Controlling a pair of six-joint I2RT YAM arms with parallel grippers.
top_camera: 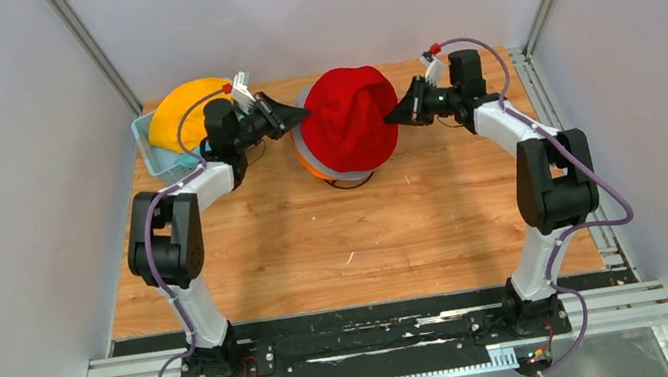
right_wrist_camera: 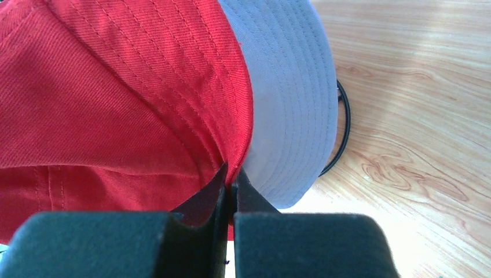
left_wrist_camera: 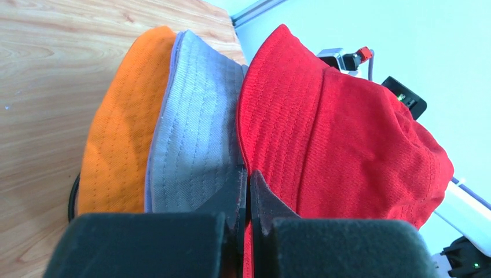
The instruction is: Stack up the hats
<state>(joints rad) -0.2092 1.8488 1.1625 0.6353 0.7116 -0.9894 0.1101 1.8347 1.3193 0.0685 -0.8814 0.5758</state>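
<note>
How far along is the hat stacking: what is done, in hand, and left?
Done: the orange hat and grey hat sit stacked. In hand: the left end effector and right end effector each pinch the brim of the red hat on top. Left: the yellow hat sits in the basket.

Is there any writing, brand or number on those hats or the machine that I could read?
None can be read. The red hat, grey hat, orange hat and yellow hat show no labels. The white flecks on the black base plate are too small to tell.
</note>
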